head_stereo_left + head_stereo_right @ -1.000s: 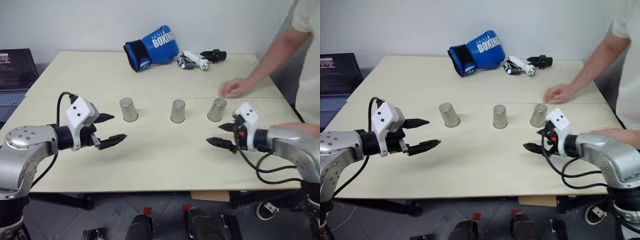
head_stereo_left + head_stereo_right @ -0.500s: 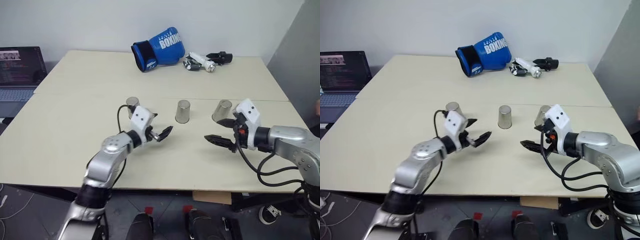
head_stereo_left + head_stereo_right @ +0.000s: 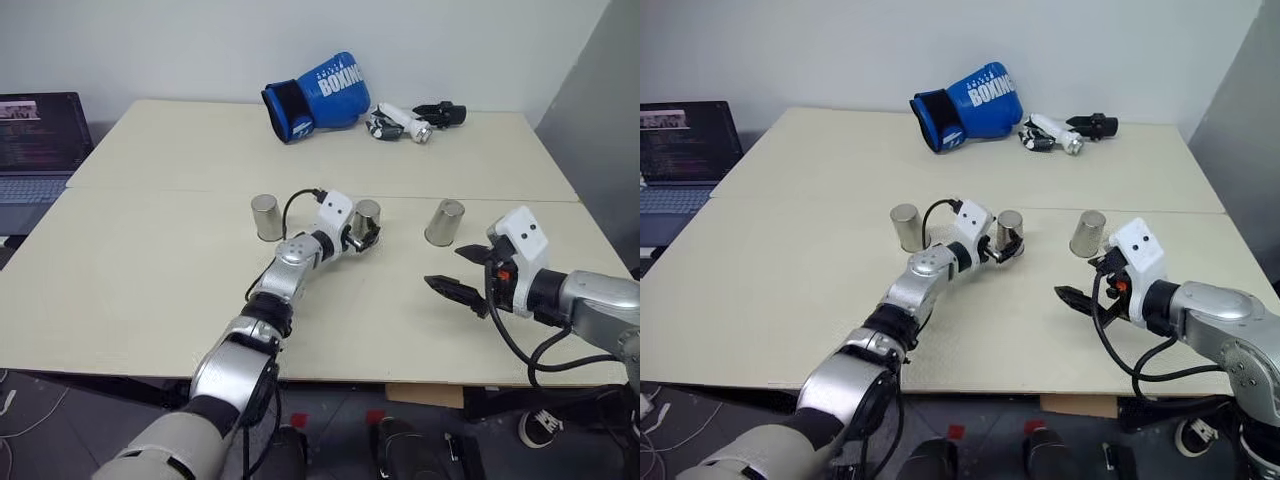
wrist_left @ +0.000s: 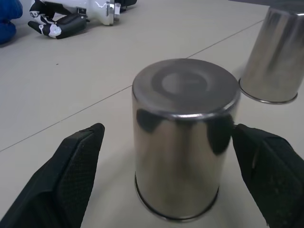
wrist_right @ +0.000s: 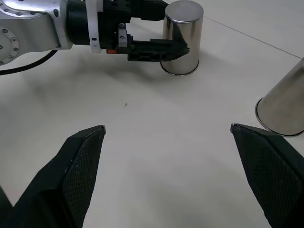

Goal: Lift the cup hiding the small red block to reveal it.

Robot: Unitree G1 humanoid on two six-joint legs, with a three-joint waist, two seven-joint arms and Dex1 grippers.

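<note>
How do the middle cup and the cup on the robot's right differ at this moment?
The middle cup stands between the fingers of the open left gripper, which do not touch it; the right cup has no gripper around it. The right cup stands nearer the open right gripper. Both are upside-down shiny silver tumblers on the table.

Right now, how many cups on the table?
3, in a row: left cup standing free, middle cup between the open left gripper's fingers, right cup beyond the right gripper.

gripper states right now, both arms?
Left gripper: open, fingers either side of the middle cup, not closed on it.
Right gripper: open, holding nothing, above bare table.
</note>
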